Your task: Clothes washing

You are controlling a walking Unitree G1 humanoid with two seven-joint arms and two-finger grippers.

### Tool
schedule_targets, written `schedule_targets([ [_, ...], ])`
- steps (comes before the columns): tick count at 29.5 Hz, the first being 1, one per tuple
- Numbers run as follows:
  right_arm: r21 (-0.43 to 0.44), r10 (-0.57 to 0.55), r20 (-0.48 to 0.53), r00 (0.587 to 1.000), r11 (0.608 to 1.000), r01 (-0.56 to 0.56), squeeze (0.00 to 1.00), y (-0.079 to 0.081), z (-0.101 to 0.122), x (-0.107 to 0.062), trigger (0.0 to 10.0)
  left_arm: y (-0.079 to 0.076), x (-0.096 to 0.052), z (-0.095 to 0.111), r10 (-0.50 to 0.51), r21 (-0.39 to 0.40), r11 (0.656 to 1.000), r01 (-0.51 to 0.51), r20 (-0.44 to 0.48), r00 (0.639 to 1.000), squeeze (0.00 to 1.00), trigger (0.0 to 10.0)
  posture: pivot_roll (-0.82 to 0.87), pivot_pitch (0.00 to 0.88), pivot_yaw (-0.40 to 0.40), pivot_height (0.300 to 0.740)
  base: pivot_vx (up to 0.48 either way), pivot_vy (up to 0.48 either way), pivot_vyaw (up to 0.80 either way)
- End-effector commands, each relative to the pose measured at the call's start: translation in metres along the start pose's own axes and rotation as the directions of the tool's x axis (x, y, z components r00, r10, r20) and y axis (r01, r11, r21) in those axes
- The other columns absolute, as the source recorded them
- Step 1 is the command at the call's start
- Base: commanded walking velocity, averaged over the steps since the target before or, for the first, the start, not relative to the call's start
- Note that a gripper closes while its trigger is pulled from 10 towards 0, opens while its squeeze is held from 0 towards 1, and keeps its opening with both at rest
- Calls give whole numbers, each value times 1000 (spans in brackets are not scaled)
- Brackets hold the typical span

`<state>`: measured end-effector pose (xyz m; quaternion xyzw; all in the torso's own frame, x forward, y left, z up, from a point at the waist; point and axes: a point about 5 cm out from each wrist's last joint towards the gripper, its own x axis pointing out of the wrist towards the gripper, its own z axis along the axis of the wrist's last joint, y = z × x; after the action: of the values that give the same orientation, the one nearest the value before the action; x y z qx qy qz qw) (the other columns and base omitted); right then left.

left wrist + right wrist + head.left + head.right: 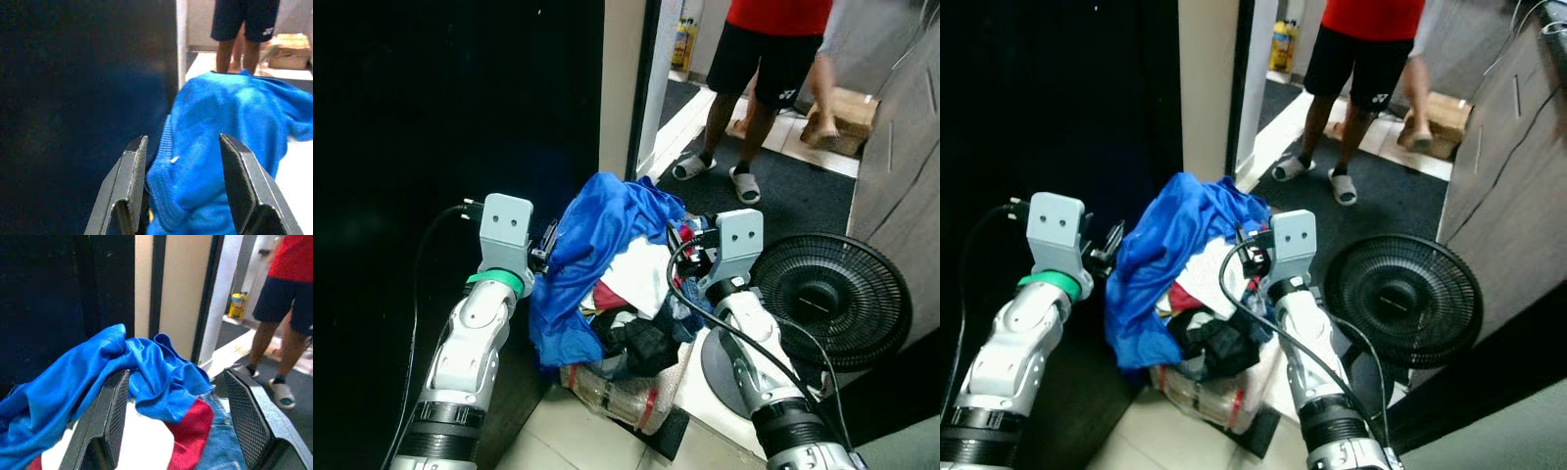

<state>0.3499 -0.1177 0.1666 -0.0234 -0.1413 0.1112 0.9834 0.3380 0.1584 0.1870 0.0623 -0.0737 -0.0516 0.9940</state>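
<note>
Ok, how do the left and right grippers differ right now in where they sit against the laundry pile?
The left gripper sits at the pile's left edge, its jaws straddling the blue garment. The right gripper sits at the pile's right side, over the red cloth and denim. Both have open jaws and hold nothing.

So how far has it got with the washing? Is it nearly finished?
Early days, it seems. Done: the clothes are gathered in a heap on a plastic-wrapped package, a blue top draped over the pile. In hand: the left gripper and right gripper sit open on either side of the load, the left around the blue top's edge. Left: no washing machine is in view, so carrying, loading and washing remain.
</note>
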Motion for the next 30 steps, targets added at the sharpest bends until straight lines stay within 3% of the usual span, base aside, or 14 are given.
schedule_targets([
  [1,-19,1,-27,1000,1000,-2,0,-1,-8,-5,10000,-4,-2,-13,-18,2,1000,19,-50,999,0,10000,81,58,-2,740,0,0,0],
  [8,-37,29,-31,999,999,-30,0,0,-7,1,10000,-11,-3,-27,-25,-10,1000,24,-86,996,0,10000,80,73,-27,740,0,0,0],
  [20,-66,76,-39,996,995,-78,0,1,-1,17,10000,-20,-4,-23,-31,-26,999,29,-67,997,0,10000,100,118,-69,740,0,0,0],
  [30,-67,87,-34,996,994,-90,0,1,0,20,10000,-23,-1,-16,-32,-44,999,30,-40,999,0,10000,103,138,-76,740,0,0,0],
])
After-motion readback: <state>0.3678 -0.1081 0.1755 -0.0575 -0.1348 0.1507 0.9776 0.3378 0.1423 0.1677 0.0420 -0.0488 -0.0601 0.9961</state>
